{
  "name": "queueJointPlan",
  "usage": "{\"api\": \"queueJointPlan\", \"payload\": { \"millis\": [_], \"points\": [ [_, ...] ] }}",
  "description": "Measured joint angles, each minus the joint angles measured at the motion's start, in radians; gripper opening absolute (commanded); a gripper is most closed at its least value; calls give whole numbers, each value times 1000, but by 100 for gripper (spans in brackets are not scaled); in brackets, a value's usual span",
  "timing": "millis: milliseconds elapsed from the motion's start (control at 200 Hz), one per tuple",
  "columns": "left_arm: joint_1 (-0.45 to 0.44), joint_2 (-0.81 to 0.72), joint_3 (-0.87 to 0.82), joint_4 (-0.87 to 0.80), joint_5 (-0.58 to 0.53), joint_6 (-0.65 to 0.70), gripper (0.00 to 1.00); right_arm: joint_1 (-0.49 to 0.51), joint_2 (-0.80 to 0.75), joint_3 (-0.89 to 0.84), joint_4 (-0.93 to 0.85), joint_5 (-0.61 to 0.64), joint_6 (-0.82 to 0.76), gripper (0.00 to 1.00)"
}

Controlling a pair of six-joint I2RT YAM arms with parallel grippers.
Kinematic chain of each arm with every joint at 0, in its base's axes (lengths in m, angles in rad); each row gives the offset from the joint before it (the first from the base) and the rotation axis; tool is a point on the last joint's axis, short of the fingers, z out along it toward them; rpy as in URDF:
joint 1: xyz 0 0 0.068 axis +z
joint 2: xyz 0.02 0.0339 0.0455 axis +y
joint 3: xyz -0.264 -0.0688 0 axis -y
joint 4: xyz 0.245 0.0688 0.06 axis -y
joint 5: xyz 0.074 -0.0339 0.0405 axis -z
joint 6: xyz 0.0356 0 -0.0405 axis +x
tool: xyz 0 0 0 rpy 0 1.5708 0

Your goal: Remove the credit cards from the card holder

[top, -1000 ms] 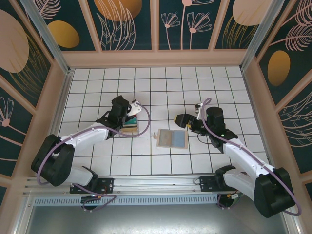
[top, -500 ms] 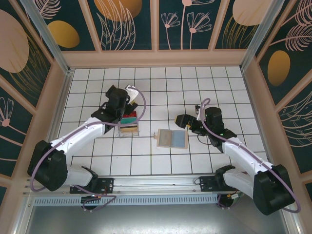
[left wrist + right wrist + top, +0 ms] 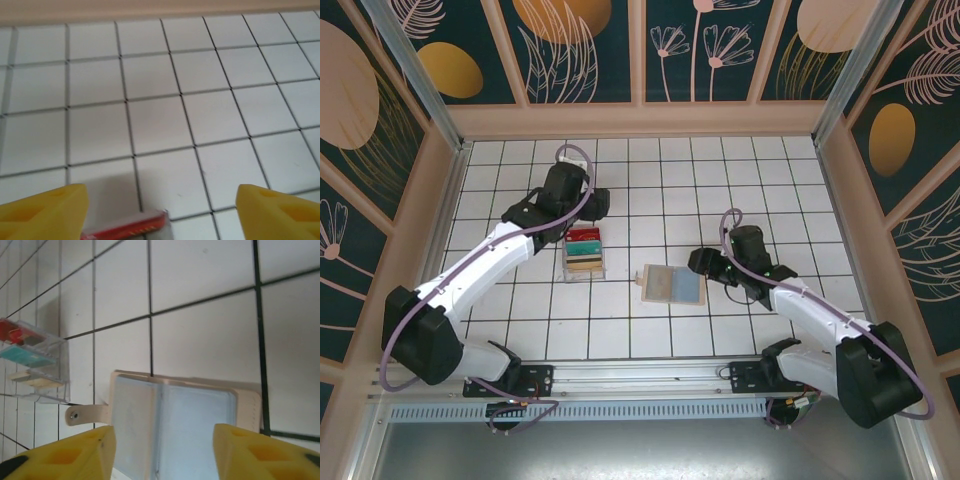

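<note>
- Three credit cards [image 3: 584, 248] (one red, one teal, one tan) sit in one clear tray [image 3: 566, 270].
- One card holder [image 3: 673, 286] lies open on the bench [image 3: 650, 190], long axis left-right, just ahead of the right gripper [image 3: 164, 432], the nearer arm.
- Its pockets look empty, though we cannot confirm this.
- Both grippers' jaws are spread, pinching nothing; the left gripper [image 3: 161, 192] hangs beyond the tray.

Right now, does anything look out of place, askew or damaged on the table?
Nothing stands out. The card holder lies open and flat on the tiled table, and the red, teal and tan credit cards sit inside the clear tray, none spilled.
</note>
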Motion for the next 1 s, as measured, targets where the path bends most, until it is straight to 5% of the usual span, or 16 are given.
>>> {"api": "queueJointPlan", "payload": {
  "millis": [460, 1001],
  "points": [
    [-198, 24, -149, 74, 200, -385, 65, 29, 48, -95, -45, 38, 19, 37],
    [-315, 233, -181, 135, 313, -465, 50, 76, 85, -105, -20, 108, 84, 24]
  ]
}}
